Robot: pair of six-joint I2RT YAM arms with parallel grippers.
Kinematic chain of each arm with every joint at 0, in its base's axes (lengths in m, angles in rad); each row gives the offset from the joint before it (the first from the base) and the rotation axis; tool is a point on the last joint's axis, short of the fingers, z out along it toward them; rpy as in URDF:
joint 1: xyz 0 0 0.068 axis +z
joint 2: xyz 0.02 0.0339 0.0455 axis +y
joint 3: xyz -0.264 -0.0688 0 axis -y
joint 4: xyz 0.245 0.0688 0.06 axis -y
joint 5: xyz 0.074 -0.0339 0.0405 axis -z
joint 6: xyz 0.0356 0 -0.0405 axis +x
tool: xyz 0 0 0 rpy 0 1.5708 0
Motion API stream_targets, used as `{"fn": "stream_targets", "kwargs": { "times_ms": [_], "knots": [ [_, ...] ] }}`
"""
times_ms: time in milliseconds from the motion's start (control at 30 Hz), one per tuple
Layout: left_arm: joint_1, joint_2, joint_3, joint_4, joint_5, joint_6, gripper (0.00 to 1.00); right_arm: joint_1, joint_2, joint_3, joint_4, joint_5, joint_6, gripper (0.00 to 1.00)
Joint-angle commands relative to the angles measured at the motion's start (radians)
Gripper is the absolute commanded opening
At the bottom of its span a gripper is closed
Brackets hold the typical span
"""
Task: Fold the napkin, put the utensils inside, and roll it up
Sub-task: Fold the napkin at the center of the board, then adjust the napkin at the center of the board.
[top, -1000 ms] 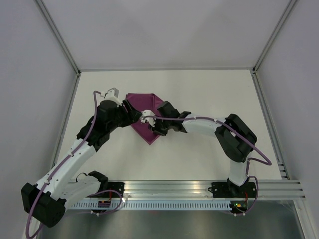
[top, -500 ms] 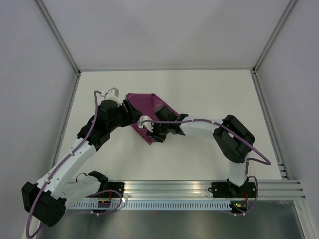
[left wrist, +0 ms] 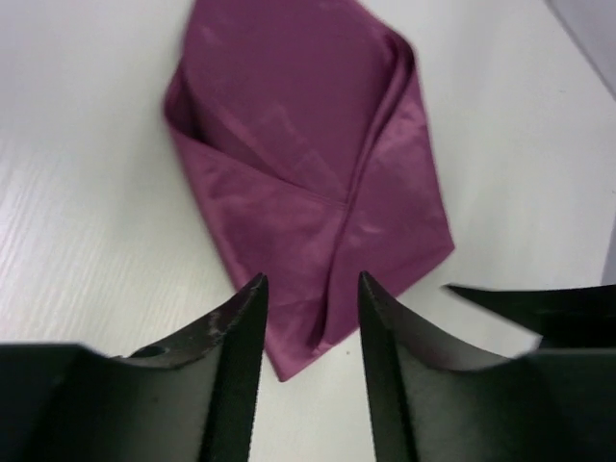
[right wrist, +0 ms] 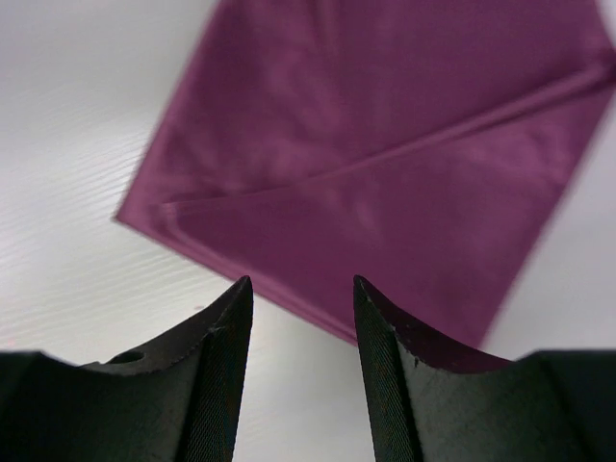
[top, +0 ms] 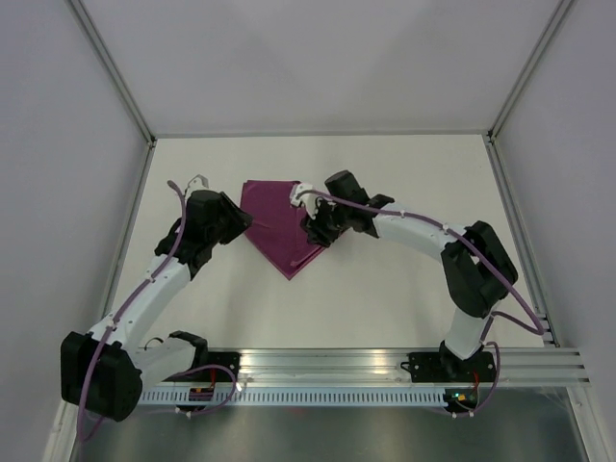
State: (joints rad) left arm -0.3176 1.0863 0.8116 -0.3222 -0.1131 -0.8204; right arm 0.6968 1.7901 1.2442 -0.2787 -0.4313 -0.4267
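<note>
I look down on a white table point(top: 385, 298). Up close, its top shows faint lines, like wood grain. A pale grey back wall point(top: 318, 58) stands at the far side. A left wall point(top: 58, 144) and a right wall point(top: 568, 125) of the same pale grey close in the sides. A thin metal left post point(top: 111, 69) rises from the far left corner, and a right post point(top: 527, 67) rises from the far right corner. A silver rail point(top: 337, 364) runs along the near edge. Just nearer lies a slotted strip point(top: 337, 395) with many small holes, then a flat grey surface point(top: 337, 433). The light is soft and even, with only faint shadows.
</note>
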Motion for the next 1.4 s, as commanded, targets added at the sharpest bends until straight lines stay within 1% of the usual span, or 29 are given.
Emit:
{"fn": "stream_targets", "kwargs": {
  "times_ms": [0, 67, 133, 233, 267, 333, 367, 400, 467, 500, 667, 833, 1033, 1367],
  "knots": [
    [0.032, 0.035, -0.066, 0.057, -0.025, -0.118, 0.45, -0.097, 0.018, 0.113, -0.014, 0.066, 0.051, 0.53],
    [0.037, 0.055, -0.09, 0.066, -0.039, -0.135, 0.39, -0.163, 0.06, 0.194, -0.052, 0.065, 0.068, 0.54],
    [0.038, 0.093, -0.112, 0.072, -0.049, -0.148, 0.37, -0.225, 0.123, 0.239, -0.059, 0.049, 0.089, 0.55],
    [0.04, 0.165, -0.126, 0.09, -0.056, -0.164, 0.3, -0.287, 0.222, 0.339, -0.089, 0.051, 0.104, 0.54],
    [0.04, 0.19, -0.126, 0.094, -0.059, -0.169, 0.23, -0.296, 0.248, 0.387, -0.109, 0.057, 0.115, 0.54],
    [0.043, 0.252, -0.124, 0.104, -0.059, -0.178, 0.19, -0.307, 0.305, 0.417, -0.116, 0.087, 0.12, 0.52],
    [0.043, 0.273, -0.123, 0.106, -0.059, -0.181, 0.15, -0.307, 0.319, 0.437, -0.123, 0.095, 0.123, 0.51],
    [0.045, 0.311, -0.118, 0.113, -0.059, -0.184, 0.13, -0.309, 0.342, 0.443, -0.123, 0.101, 0.124, 0.48],
    [0.045, 0.343, -0.111, 0.118, -0.06, -0.189, 0.09, -0.309, 0.365, 0.452, -0.125, 0.121, 0.128, 0.47],
    [0.045, 0.362, -0.103, 0.127, -0.057, -0.191, 0.09, -0.309, 0.373, 0.455, -0.128, 0.126, 0.129, 0.45],
    [0.045, 0.471, -0.074, 0.129, -0.06, -0.194, 0.05, -0.307, 0.408, 0.445, -0.155, 0.164, 0.123, 0.4],
    [0.045, 0.535, -0.025, 0.127, -0.054, -0.18, 0.04, -0.309, 0.397, 0.359, -0.132, 0.192, 0.092, 0.38],
    [0.046, 0.606, 0.055, 0.097, -0.053, -0.139, 0.03, -0.307, 0.338, 0.269, -0.123, 0.181, 0.074, 0.38],
    [0.045, 0.753, 0.26, 0.015, 0.007, -0.014, 0.04, -0.298, 0.232, 0.14, -0.131, 0.132, 0.071, 0.37]
  ]
}}
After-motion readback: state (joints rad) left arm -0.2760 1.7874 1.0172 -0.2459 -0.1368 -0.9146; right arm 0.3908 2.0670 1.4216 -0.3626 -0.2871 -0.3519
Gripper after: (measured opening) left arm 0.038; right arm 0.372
